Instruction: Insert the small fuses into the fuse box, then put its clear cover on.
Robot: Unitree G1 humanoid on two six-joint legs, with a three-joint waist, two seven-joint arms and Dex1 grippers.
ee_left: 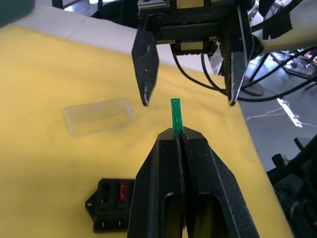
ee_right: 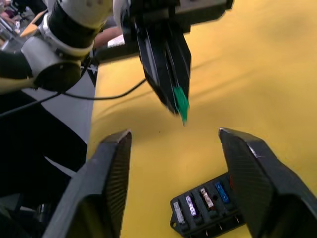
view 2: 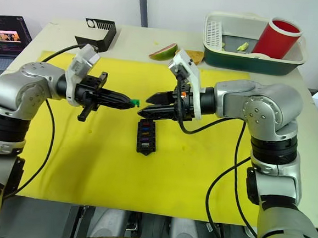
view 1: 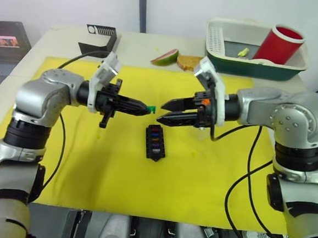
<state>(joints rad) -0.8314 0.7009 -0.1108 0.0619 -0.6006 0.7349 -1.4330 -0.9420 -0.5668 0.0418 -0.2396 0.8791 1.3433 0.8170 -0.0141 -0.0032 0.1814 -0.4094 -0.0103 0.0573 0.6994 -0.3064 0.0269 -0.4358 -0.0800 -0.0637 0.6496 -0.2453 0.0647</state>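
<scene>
Above the yellow mat (view 1: 89, 163) on the surface, the left hand (view 1: 144, 110) is pinched tight on a little green fuse (view 1: 152, 107), which sticks out past its tips. The right hand (view 1: 162, 112) faces it, just beside it, with its two fingers spread wide and nothing in them. The fuse box (view 1: 155, 142) lies flat on the mat right under the two hands, and it already has colored fuses in its row of slots. The clear cover (ee_left: 99, 116) lies on the mat near the box. It looks like the green fuse is about to pass from one hand to the other. To do this well, the right hand should close on the free end of the fuse, gently and straight, and the left hand should let go only when the grip is firm, so the tiny fuse does not drop or twist
</scene>
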